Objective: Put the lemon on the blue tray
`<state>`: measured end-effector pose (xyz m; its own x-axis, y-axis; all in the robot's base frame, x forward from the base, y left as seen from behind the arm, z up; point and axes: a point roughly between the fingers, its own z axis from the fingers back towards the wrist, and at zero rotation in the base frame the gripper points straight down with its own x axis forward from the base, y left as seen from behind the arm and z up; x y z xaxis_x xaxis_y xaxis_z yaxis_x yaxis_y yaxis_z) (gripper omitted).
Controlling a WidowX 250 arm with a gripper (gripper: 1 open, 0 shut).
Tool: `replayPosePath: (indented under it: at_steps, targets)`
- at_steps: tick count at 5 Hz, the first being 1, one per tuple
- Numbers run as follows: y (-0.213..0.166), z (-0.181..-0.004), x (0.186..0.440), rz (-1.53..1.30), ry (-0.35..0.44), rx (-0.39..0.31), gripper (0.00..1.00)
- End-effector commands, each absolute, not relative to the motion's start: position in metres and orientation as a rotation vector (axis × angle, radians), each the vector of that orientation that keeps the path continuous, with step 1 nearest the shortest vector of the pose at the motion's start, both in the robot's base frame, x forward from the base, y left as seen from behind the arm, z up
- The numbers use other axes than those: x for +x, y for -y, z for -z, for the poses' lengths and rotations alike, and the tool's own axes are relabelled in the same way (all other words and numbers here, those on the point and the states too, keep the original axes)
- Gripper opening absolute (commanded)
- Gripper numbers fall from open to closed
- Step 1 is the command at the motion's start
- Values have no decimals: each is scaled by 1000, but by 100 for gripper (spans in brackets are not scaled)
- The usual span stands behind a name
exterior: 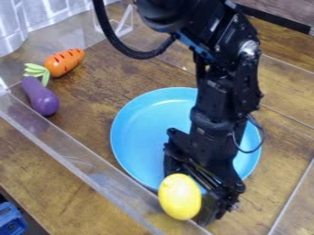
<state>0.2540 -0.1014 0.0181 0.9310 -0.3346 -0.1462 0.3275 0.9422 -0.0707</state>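
A single black, jointed robot arm (227,55) is seen entering from the 12 o'clock edge and reaching down toward 6 o'clock. A black cable is looped beside its upper links. The wrist is held nearly vertical, so that the black metal gripper (196,188) is pointed straight down. Its jaws are closed on the yellow lemon, at the near edge of the blue tray.

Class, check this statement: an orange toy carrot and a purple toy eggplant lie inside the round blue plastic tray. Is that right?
Not right. The camera view shows the orange toy carrot and purple toy eggplant lying on the wooden table, outside the round blue plastic tray.
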Motion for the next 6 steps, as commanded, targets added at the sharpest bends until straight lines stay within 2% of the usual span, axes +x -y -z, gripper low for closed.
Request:
replayPosePath:
  at_steps: [1,6]
  targets:
    - [91,-11,246,337,-196,-45,100]
    - [93,-12,248,414,-192,-64,100]
